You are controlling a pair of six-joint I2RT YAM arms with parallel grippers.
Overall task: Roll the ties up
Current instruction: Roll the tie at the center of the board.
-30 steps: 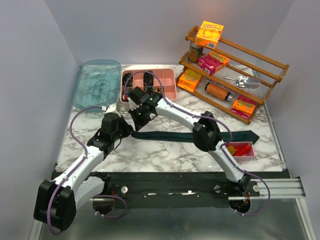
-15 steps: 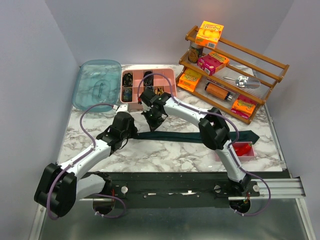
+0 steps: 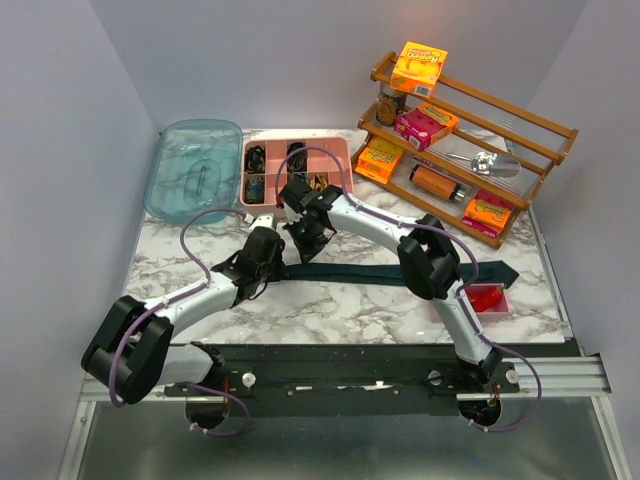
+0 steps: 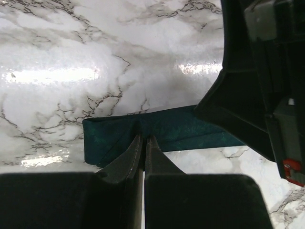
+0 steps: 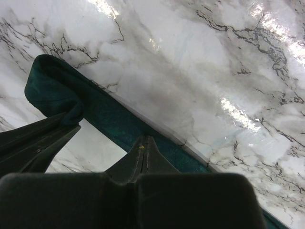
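The left gripper (image 4: 144, 139) and right gripper (image 5: 144, 139) meet at the narrow end of the tie (image 3: 345, 272), set to begin the roll.
The tie lies stretched across the marble table (image 3: 330, 312), its wide end far to the right. The left gripper pinches the narrow end where the fabric folds over, likely to form the coil's core. The right gripper's fingers are pressed together, tips at the tie's edge just beside that fold, probably steadying it; whether they hold fabric, I cannot tell.

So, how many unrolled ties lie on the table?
1. The tie lies across the table, partly under the right arm; another could hide there.
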